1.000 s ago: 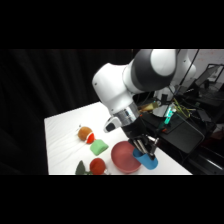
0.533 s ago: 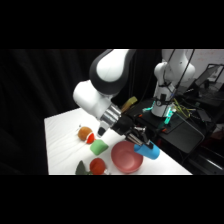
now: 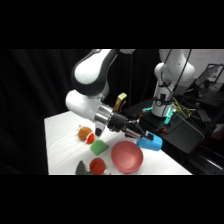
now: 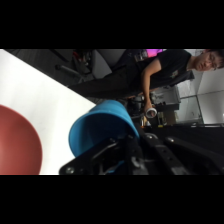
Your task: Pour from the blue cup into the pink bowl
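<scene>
White tabletop [image 3: 60,135]: hand [image 3: 141,136] clamps tapered blue cup [image 3: 150,143] tipped sideways beside round pink bowl [image 3: 127,156].

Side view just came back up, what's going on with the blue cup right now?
The gripper is shut on the blue cup, lifted off the table and tipped onto its side just beside the pink bowl, at its rim. In the wrist view the cup's mouth faces the bowl. Nothing visibly pours. A small red fruit and a green piece sit on the white table nearby.
</scene>
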